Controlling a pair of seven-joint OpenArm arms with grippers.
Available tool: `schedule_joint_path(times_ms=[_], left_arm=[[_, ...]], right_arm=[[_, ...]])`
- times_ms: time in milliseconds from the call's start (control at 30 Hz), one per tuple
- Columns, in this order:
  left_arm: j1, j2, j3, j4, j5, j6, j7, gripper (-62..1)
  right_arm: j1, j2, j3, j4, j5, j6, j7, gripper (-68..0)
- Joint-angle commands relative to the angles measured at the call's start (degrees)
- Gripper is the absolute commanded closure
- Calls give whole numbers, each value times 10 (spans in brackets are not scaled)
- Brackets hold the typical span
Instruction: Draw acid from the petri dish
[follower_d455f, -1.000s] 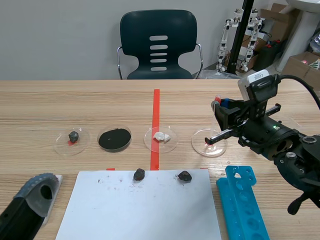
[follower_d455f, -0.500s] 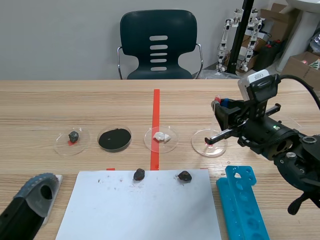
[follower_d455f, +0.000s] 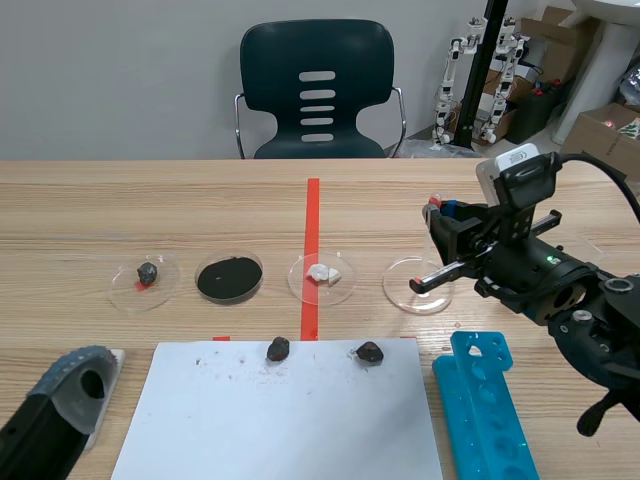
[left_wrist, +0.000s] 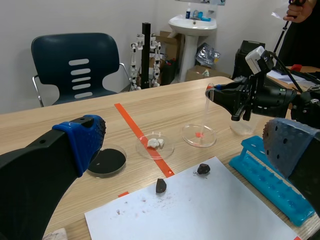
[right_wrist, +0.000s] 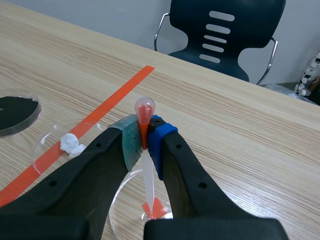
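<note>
Right gripper (right_wrist: 144, 136): jaws closed on the pipette (right_wrist: 148, 172), squeezing its red bulb; it stands upright.
Pipette tip: down in the petri dish (follower_d455f: 402, 293), over the red mark; perhaps touching the bottom, I cannot tell.
Left gripper (left_wrist: 184, 139): jaws wide apart, holding nothing, beside the white sheet (follower_d455f: 290, 420).

Red-bulbed pipette (right_wrist: 144, 108), clear petri dish (follower_d455f: 399, 291), blue rack (follower_d455f: 489, 402), white sheet (follower_d455f: 285, 425), black powder (follower_d455f: 229, 278)
</note>
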Motion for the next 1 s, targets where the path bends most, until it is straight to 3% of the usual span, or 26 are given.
schedule_joint_path(times_ms=[0, 967], left_arm=[[3, 3, 0, 11, -3, -2, -8, -623], [3, 3, 0, 11, -3, -2, -8, -623]], right_arm=[[4, 0, 1, 4, 4, 0, 8, -22], [3, 0, 1, 4, 2, 0, 10, -86]])
